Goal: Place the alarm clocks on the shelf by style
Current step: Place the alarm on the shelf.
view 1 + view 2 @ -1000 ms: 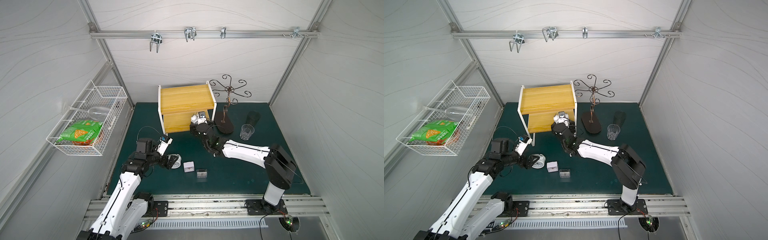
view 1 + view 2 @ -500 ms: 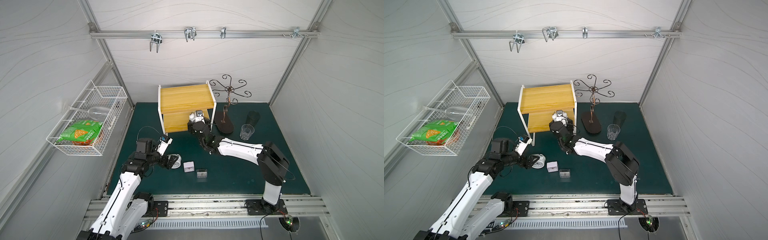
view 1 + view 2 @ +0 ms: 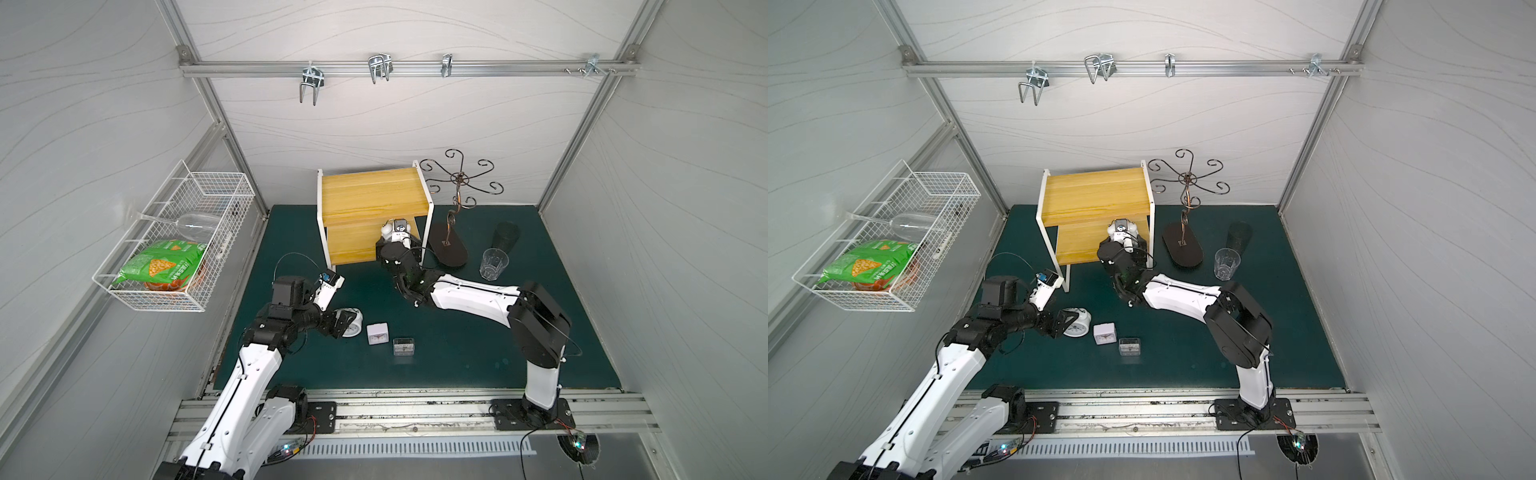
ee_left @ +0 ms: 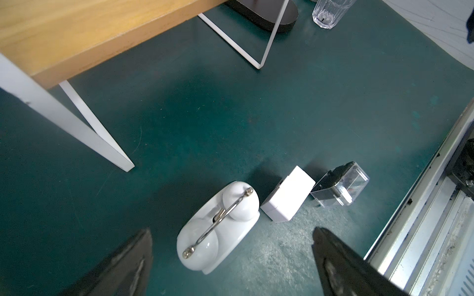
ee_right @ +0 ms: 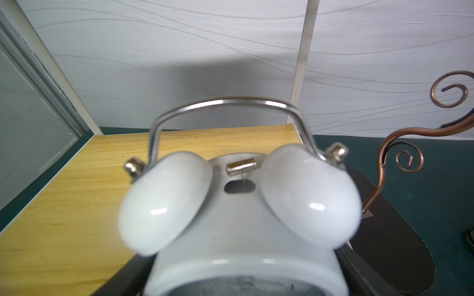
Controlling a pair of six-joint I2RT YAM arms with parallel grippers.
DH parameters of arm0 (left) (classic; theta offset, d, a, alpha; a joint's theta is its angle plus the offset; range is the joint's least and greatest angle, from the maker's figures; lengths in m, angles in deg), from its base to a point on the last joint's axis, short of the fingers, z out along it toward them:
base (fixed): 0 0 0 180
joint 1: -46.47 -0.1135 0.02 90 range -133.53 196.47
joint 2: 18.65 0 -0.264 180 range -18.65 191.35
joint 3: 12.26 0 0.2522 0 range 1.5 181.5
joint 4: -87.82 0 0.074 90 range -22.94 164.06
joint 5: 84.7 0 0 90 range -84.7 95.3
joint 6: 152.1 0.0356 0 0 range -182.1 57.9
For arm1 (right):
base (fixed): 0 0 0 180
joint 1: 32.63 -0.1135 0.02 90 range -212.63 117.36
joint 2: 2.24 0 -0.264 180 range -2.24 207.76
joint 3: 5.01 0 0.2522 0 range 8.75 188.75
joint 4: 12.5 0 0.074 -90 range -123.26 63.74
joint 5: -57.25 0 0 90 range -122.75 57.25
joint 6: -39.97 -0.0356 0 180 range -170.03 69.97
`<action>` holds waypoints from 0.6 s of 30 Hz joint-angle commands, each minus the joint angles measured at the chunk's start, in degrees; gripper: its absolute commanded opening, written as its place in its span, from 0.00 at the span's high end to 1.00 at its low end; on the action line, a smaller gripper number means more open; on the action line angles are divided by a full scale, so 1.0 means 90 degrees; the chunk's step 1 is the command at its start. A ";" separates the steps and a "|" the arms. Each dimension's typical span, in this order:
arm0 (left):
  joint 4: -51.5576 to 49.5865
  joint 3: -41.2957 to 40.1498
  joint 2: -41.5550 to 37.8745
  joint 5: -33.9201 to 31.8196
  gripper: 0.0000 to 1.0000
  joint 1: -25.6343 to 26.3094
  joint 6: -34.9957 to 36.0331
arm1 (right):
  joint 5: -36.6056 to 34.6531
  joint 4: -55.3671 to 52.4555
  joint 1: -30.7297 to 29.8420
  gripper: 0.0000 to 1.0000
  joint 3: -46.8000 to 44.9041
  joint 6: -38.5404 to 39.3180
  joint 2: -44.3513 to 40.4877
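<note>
In both top views the right claw (image 3: 395,233) (image 3: 1122,232) has eased a little further in over the last second. It now sits above the right end of the lower board of the shelf (image 3: 374,195), clamped on the held twin-bell clock (image 3: 392,228), close to the white frame post. The left claw (image 3: 341,326) has not shifted, and it waits on the desk (image 3: 457,357) by the second twin-bell clock (image 3: 353,329). The white square clock (image 3: 377,333) and the clear square clock (image 3: 404,345) stand in a row beside it. In the left wrist view the left claw (image 4: 232,230) has its jaws well apart, with the second twin-bell clock (image 4: 218,228) standing upright between them, seemingly untouched. The white square clock (image 4: 287,197) is just beside it. In the right wrist view the held twin-bell clock (image 5: 243,230) fills the frame, bells up, with the yellow lower board (image 5: 77,200) below and behind it and the curled metal stand (image 5: 400,138) off to one side. Whether its feet touch the wood is hidden. By my reading the first clock is nearly delivered: what remains is to lower and let go, then bring its round twin to the same board and put the two square ones on the other
</note>
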 commanded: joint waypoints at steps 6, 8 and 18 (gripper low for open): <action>0.0124 -0.0003 -0.0022 0.0128 0.00 -0.0041 0.0023 | -0.0396 0.0528 0.0115 0.37 0.0094 -0.0357 0.0233; 0.0133 0.0002 -0.0025 0.0137 0.00 -0.0041 0.0026 | -0.0454 0.0553 0.0115 0.37 0.0094 -0.0399 0.0277; 0.0104 -0.0023 -0.0063 0.0141 0.01 -0.0044 0.0036 | -0.0403 0.0394 0.0112 0.35 0.0385 -0.0356 0.0546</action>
